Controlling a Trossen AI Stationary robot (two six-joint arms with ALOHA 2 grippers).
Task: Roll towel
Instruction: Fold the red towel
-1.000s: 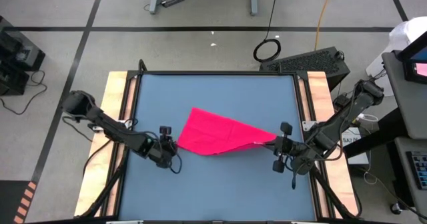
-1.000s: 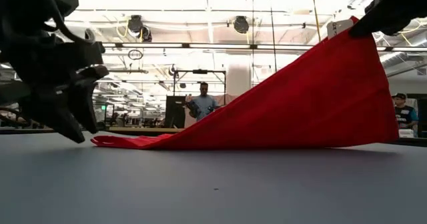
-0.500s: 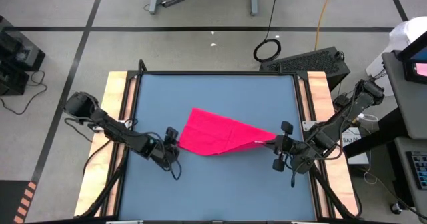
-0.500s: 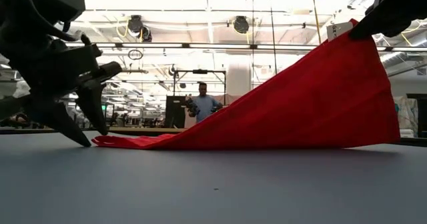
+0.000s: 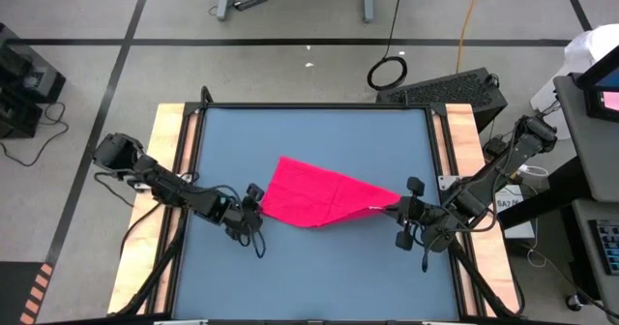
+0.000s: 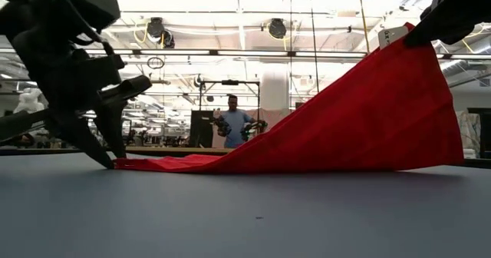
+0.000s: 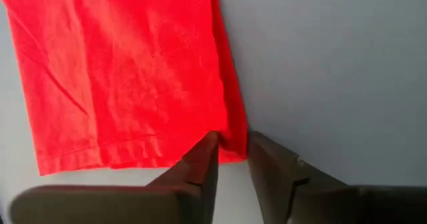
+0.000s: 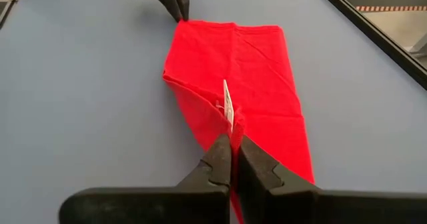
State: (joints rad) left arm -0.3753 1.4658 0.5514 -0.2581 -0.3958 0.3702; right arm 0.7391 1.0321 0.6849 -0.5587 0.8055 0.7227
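While the bright red-pink soft cloth towel (image 5: 319,195) lies mostly flat near the middle of the blue-grey table top (image 5: 309,136), one corner of it is raised off the surface at the robot's right side. From above this reads only as a pointed tip; the low view shows the cloth rising from the table in a steep slope toward that corner (the small white tag (image 6: 392,34) sits right at the peak). The right gripper (image 8: 231,159) is clamped tight on that corner, with the tag standing up just ahead of its 2 dark fingers in its own wrist view. The left gripper (image 7: 230,159) is down at the opposite corner of the towel, fingertips at table level. Its wrist view shows the 2 fingers narrowly apart, straddling the hemmed corner edge; whether they pinch it yet cannot be told. In the room behind, a person (image 6: 232,121) stands far off.
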